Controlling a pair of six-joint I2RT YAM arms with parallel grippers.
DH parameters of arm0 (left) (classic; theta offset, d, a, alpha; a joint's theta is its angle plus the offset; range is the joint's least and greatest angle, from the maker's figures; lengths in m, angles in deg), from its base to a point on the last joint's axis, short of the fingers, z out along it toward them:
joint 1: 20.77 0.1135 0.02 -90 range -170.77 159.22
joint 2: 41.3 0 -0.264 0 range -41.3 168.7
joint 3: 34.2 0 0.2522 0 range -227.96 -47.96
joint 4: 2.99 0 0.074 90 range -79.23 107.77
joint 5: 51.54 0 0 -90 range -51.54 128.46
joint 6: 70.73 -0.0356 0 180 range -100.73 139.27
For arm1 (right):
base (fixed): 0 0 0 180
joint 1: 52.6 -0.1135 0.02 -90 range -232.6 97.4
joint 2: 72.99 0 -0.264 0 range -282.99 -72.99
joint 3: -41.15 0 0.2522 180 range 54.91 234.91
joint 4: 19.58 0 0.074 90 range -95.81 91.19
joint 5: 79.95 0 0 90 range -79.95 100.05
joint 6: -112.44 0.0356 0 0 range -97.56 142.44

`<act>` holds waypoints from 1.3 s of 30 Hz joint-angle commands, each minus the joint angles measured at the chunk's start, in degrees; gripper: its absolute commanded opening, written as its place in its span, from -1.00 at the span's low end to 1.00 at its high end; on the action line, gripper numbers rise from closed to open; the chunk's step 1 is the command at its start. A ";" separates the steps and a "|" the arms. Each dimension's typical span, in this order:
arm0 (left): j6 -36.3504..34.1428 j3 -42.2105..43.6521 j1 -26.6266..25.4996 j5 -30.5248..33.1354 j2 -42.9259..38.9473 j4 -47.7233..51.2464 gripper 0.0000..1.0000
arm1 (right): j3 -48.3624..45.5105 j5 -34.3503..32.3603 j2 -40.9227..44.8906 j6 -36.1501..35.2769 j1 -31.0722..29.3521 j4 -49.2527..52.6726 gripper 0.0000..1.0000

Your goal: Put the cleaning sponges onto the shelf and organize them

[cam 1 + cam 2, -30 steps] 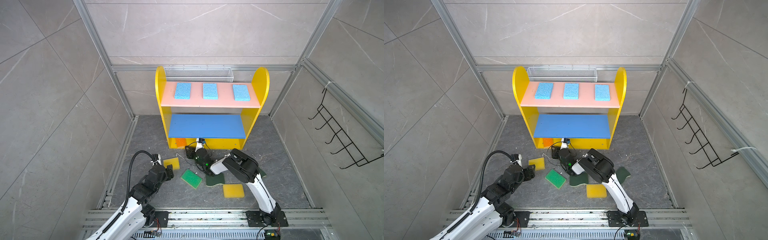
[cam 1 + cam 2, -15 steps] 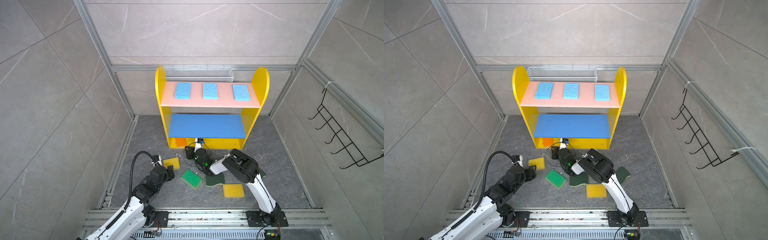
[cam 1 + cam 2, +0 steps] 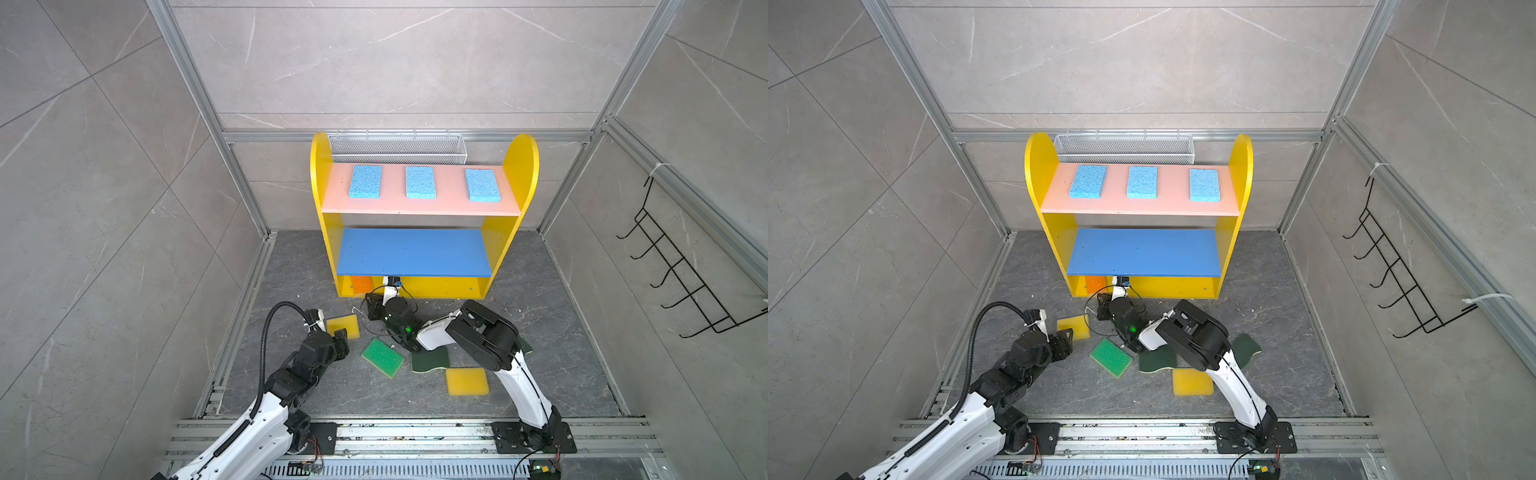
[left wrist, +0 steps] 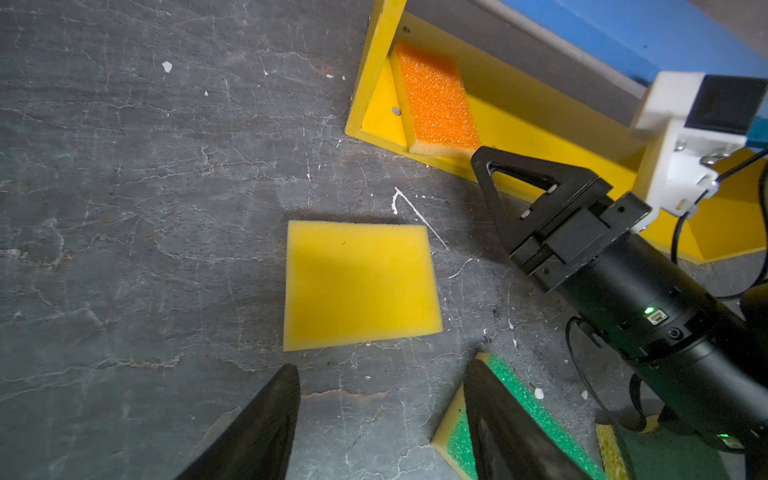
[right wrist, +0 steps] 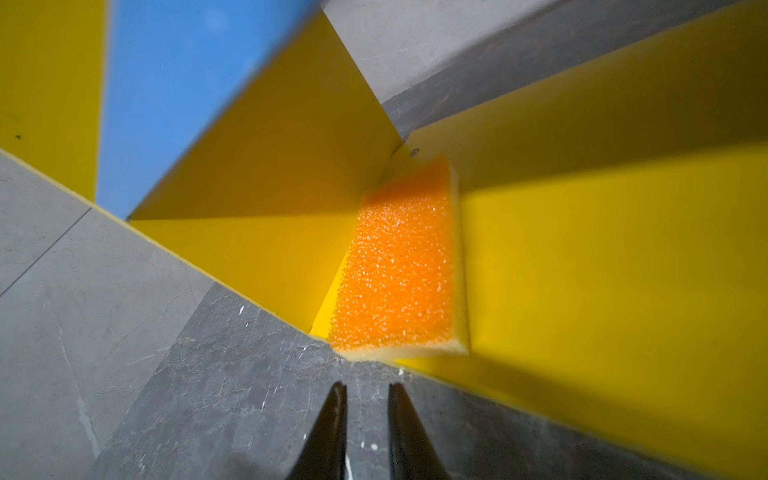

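Wrist views: cracked dark floor, grey tiled wall; left fingers spread, right fingers narrowly apart.

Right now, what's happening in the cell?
Two robot arms are putting sponges on the shelf. Three blue sponges lie in a row on its pink top board, and an orange sponge sits at one end of the bottom tier. The right gripper is just in front of it, jaws barely apart, empty. The left gripper hovers open by a yellow sponge on the floor. A green sponge, two dark scourers and another yellow sponge also lie there.
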 commanded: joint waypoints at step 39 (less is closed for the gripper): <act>-0.53 -3.61 0.99 6.04 -11.98 7.69 0.29 | 16.61 -8.35 -7.20 3.13 -3.99 19.84 -0.69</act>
